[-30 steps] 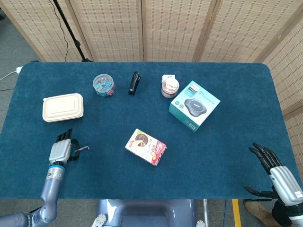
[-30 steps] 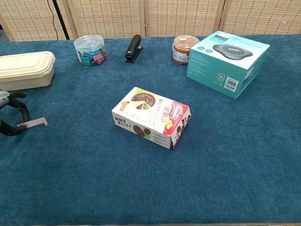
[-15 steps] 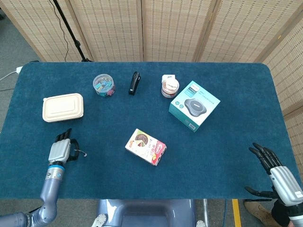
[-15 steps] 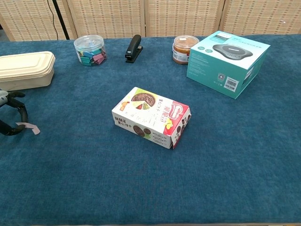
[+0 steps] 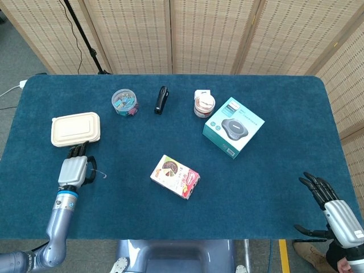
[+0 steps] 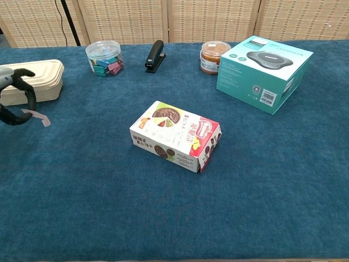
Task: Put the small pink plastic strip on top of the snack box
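Observation:
The snack box (image 5: 175,176) (image 6: 175,135) lies on its side near the middle of the blue table. My left hand (image 5: 74,170) (image 6: 15,98) hovers at the table's left, just in front of the beige lunch box, and pinches the small pink plastic strip (image 5: 98,170) (image 6: 38,117), which sticks out to the right of its fingers. The strip is well left of the snack box. My right hand (image 5: 335,209) hangs open over the table's front right corner, holding nothing; only the head view shows it.
A beige lunch box (image 5: 75,129) sits at the left. Along the back stand a clear tub of clips (image 5: 124,102), a black stapler (image 5: 162,99) and a small jar (image 5: 203,103). A teal device box (image 5: 234,127) lies right of centre.
My left hand has lifted and moved away from the front edge toward the lunch box, carrying the pink strip with it. The right hand has stayed still.

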Robot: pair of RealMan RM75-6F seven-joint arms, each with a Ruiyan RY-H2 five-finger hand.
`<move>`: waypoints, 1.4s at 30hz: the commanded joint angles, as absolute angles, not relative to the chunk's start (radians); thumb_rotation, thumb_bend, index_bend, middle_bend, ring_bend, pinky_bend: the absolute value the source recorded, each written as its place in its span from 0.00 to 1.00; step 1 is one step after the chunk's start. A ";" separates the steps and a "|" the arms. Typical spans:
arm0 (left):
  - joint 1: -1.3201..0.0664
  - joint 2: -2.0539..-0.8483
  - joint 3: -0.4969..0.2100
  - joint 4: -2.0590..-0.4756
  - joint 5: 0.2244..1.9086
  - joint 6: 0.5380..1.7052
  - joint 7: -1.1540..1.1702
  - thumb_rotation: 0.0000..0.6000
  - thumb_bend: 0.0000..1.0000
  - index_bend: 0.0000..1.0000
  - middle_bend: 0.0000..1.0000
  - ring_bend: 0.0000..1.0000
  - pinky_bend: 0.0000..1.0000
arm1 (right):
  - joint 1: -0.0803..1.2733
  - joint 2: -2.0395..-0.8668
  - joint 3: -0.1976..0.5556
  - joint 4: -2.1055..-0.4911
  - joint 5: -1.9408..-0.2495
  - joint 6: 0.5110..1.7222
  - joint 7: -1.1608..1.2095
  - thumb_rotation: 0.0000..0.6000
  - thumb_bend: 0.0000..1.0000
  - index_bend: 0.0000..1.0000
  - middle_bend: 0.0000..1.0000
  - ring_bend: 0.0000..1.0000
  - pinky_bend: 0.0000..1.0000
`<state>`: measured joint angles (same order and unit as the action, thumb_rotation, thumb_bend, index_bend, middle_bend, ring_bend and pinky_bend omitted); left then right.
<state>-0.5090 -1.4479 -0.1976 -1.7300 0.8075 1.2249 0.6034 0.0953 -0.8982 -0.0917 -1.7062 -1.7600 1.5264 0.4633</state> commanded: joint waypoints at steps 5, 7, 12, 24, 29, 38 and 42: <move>-0.645 -1.430 -0.222 -1.783 0.831 1.223 0.812 1.00 0.44 0.61 0.00 0.00 0.00 | 0.097 -0.897 -0.091 -1.703 -1.756 1.523 0.471 1.00 0.00 0.00 0.00 0.00 0.00; -0.675 -1.436 -0.237 -1.776 0.827 1.203 0.821 1.00 0.44 0.62 0.00 0.00 0.00 | 0.097 -0.897 -0.091 -1.701 -1.756 1.523 0.474 1.00 0.00 0.00 0.00 0.00 0.00; -0.739 -1.436 -0.256 -1.774 0.796 1.138 0.838 1.00 0.44 0.63 0.00 0.00 0.00 | 0.098 -0.895 -0.088 -1.698 -1.748 1.522 0.483 1.00 0.00 0.00 0.00 0.00 0.00; -0.886 -1.462 -0.270 -1.788 0.622 1.089 0.942 1.00 0.45 0.63 0.00 0.00 0.00 | 0.101 -0.895 -0.087 -1.694 -1.747 1.517 0.492 1.00 0.00 0.00 0.00 0.00 0.00; -0.950 -1.499 -0.256 -1.787 0.564 1.120 1.011 1.00 0.45 0.63 0.00 0.00 0.00 | 0.102 -0.894 -0.087 -1.692 -1.745 1.515 0.499 1.00 0.00 0.00 0.00 0.00 0.00; -1.015 -1.537 -0.237 -1.772 0.516 1.141 1.046 1.00 0.45 0.63 0.00 0.00 0.00 | 0.101 -0.892 -0.087 -1.689 -1.748 1.520 0.506 1.00 0.00 0.00 0.00 0.00 0.00; -1.048 -1.553 -0.234 -1.768 0.493 1.151 1.070 1.00 0.45 0.63 0.00 0.00 0.00 | 0.103 -0.892 -0.087 -1.687 -1.749 1.517 0.511 1.00 0.00 0.00 0.00 0.00 0.00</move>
<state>-1.0401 -1.5474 -0.2355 -1.7698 0.4997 1.1473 1.0632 0.1028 -0.8920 -0.0874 -1.6874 -1.7490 1.5171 0.5110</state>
